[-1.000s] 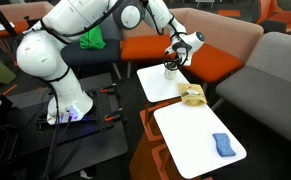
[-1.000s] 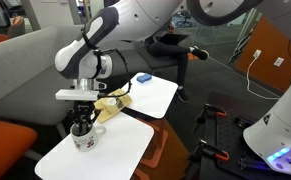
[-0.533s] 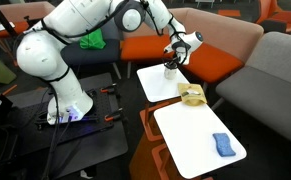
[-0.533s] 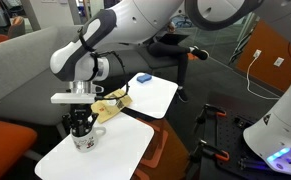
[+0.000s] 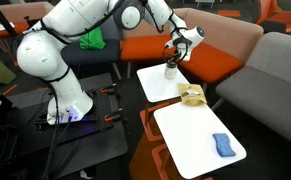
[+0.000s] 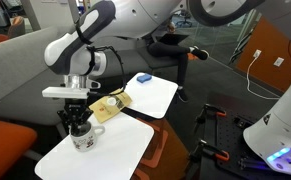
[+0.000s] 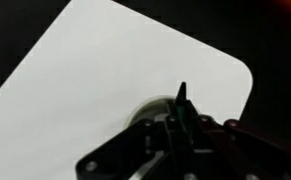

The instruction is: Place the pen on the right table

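Note:
My gripper [image 7: 181, 130] is shut on the pen [image 7: 182, 103], a slim dark stick whose tip points out between the fingers. In both exterior views the gripper's fingertips reach into a small white mug [image 5: 170, 70] [image 6: 84, 139] on the smaller white table [image 5: 153, 88] [image 6: 110, 158]. The mug's rim [image 7: 150, 103] shows under the fingers in the wrist view. The pen's lower end is too small to make out in the exterior views. The right table [image 5: 190, 135] [image 6: 157, 98], longer and white, stands beside the smaller one.
A blue cloth-like lump [image 5: 223, 145] [image 6: 143, 77] lies on the longer table. A crumpled yellowish bag [image 5: 193, 96] [image 6: 109, 106] sits at the gap between the tables. Orange and grey sofas [image 5: 225, 60] surround them. The robot base [image 5: 65, 105] stands on a black platform.
The gripper has closed on the pen and risen a little. Nothing else has moved.

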You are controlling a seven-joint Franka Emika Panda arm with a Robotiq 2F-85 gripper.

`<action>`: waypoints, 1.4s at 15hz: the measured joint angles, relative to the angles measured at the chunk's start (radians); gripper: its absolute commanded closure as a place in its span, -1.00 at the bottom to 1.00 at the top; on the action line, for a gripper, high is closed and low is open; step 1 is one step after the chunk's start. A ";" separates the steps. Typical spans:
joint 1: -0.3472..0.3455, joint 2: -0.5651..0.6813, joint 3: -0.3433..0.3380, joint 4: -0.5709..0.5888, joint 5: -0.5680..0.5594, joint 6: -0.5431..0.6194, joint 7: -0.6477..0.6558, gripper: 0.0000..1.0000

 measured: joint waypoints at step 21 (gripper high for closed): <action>0.005 -0.348 -0.226 -0.665 0.043 0.555 0.293 0.94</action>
